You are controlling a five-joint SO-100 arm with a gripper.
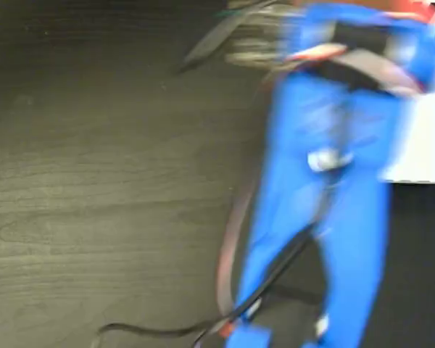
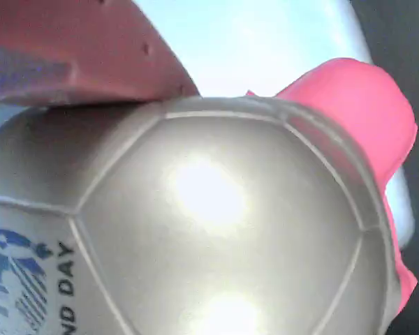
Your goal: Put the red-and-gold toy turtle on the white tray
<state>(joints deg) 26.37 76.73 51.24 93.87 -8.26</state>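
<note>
**Turtle under my wrist, over the tray**

The dark wood-grain table (image 1: 94, 181) fills most of the fixed view, and my blue arm (image 1: 312, 217) smears across its right half, too blurred for detail. A black cable (image 1: 167, 332) trails off it along the bottom edge. Behind my arm, at the right edge, a corner of the white tray (image 1: 420, 145) shows with its black diagonal stripes.

In the wrist view the red-and-gold toy turtle (image 2: 216, 230) crowds nearly the whole picture: its shiny domed shell with 2 bright glare spots, blue print at the lower left, and a coral-red part sticking out at the upper right. Pale tray surface (image 2: 265, 42) lies behind it. 1 red finger (image 2: 77, 49) of my pincer sits against the shell's upper left. The other finger is out of sight, so I probably have the turtle, but I cannot tell how far my pincer is closed.
</note>
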